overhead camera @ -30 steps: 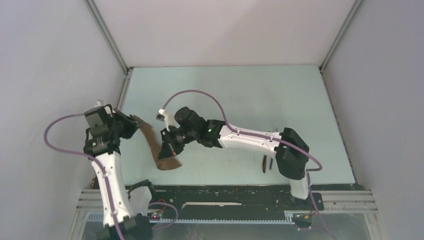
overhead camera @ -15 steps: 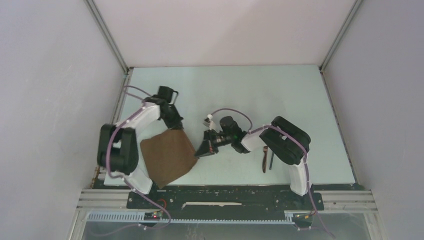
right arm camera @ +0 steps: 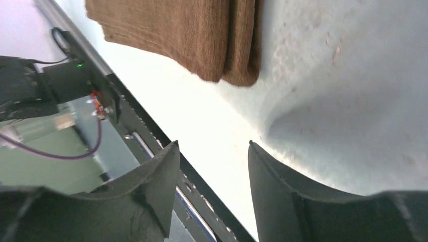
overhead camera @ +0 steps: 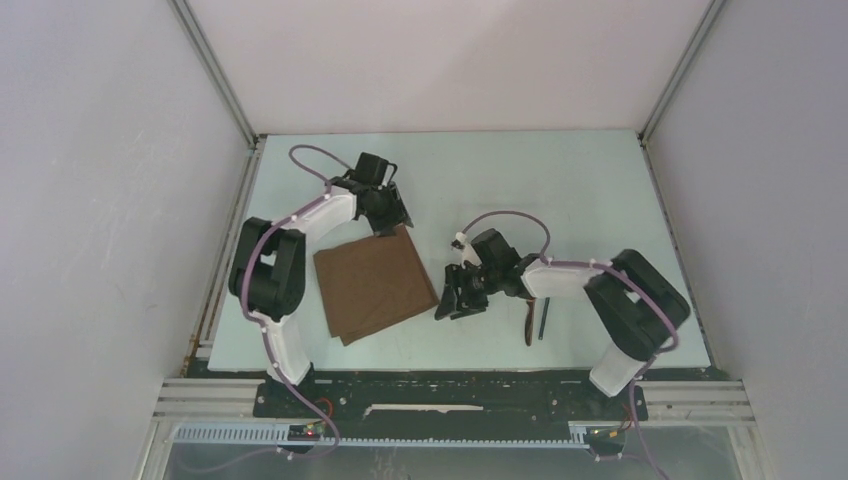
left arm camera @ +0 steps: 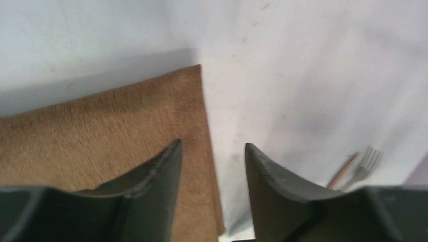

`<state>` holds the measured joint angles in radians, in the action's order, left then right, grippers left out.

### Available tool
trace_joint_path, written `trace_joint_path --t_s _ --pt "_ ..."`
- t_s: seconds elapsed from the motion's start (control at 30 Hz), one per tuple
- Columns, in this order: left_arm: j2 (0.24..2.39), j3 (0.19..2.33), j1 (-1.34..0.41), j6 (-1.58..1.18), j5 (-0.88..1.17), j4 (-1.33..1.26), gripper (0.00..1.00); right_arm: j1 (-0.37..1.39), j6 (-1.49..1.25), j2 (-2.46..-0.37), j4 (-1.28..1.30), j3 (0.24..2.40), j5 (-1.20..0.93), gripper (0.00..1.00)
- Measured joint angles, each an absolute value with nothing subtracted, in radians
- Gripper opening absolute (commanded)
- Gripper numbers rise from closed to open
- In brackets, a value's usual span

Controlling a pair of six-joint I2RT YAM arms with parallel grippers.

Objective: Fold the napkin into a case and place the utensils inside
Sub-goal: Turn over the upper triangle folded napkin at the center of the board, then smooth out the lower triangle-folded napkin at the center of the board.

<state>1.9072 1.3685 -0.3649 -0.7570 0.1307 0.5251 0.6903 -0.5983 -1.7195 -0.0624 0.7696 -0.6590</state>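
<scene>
We see the napkin [overhead camera: 372, 285] lying flat on the bench [overhead camera: 560, 190], left of centre, folded into a rough square. Its layers show along the near edge. It is turned a little, so one corner points toward the far side.

Our left gripper [left arm camera: 212, 146] hangs over that far corner. Its fingers stand apart with nothing between them. In the left wrist view the cloth's edge runs below the gap, so one finger is above brown fabric and the other above bare bench. We cannot tell whether the fingertips touch the cloth.

Our right gripper [right arm camera: 213, 145] sits just beside the napkin's right edge, low over the bench and apart from the cloth. Its fingers are also spread and empty. The right wrist view shows the doubled, rounded fold of the napkin ahead of them.

The utensils [overhead camera: 535, 322] lie side by side on the bench near the front edge, right of the right gripper and well apart from the napkin. The left wrist view catches the fork [left arm camera: 366, 164] tines there.
</scene>
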Motion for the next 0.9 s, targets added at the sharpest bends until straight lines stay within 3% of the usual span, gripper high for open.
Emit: trace_joint_path --t_s 0.13,0.27,0.47,0.7,0.9 --pt "1.76 1.336 -0.361 -0.716 0.139 0.524 0.65 0.762 -0.558 -1.625 0.175 0.842 -0.456 0.61" --pt "1.52 1.279 -0.361 -0.659 0.144 0.553 0.68 0.849 -0.543 -1.66 0.328 0.991 -0.262 0.49" --pt "1.205 1.067 -0.348 -0.626 0.133 0.593 0.69 0.88 -0.523 -1.784 0.418 1.151 -0.146 0.4" --pt "1.105 0.849 -0.331 -0.627 0.134 0.667 0.68 0.877 -0.513 -1.876 0.489 1.227 -0.111 0.33" --pt "1.058 0.826 -0.322 -0.627 0.136 0.684 0.68 0.881 -0.503 -1.883 0.538 1.262 -0.084 0.42"
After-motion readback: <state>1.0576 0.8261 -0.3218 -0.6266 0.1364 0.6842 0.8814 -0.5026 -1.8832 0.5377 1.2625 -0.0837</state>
